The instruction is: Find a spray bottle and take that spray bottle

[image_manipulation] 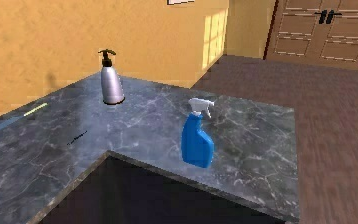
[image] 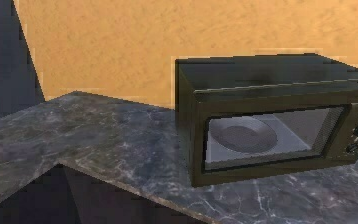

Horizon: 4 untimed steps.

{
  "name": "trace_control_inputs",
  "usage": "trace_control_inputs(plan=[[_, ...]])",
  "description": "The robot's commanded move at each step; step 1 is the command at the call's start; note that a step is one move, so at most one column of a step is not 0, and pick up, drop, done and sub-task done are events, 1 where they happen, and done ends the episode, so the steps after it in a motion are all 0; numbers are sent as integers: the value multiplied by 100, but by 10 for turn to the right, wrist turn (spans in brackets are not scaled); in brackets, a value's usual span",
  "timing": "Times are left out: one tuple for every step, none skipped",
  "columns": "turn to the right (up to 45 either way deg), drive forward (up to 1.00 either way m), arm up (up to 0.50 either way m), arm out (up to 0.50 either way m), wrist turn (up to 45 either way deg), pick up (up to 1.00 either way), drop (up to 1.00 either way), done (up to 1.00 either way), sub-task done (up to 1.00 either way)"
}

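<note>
A blue spray bottle (image_manipulation: 197,134) with a white trigger head stands upright on the dark marble countertop (image_manipulation: 137,125), near its inner edge, in the arm side view. Farther back on the same counter, close to the orange wall, stands a silver bottle with a black pump top (image_manipulation: 111,79).
In the forward view a dark microwave (image: 272,115) with a glass door sits on the marble countertop (image: 97,135) against an orange wall. In the arm side view a thin dark item (image_manipulation: 78,136) and a yellowish stick (image_manipulation: 34,110) lie on the counter. Wooden floor (image_manipulation: 332,110) and brown double doors (image_manipulation: 317,30) lie beyond.
</note>
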Motion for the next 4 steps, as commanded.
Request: trace_control_inputs(plan=[[0, 0, 50, 0, 0, 0, 0, 0, 0], [0, 0, 38, 0, 0, 0, 0, 0, 0], [0, 0, 0, 22, 0, 0, 0, 0, 0], [0, 0, 0, 0, 450, 0, 0, 0, 0]])
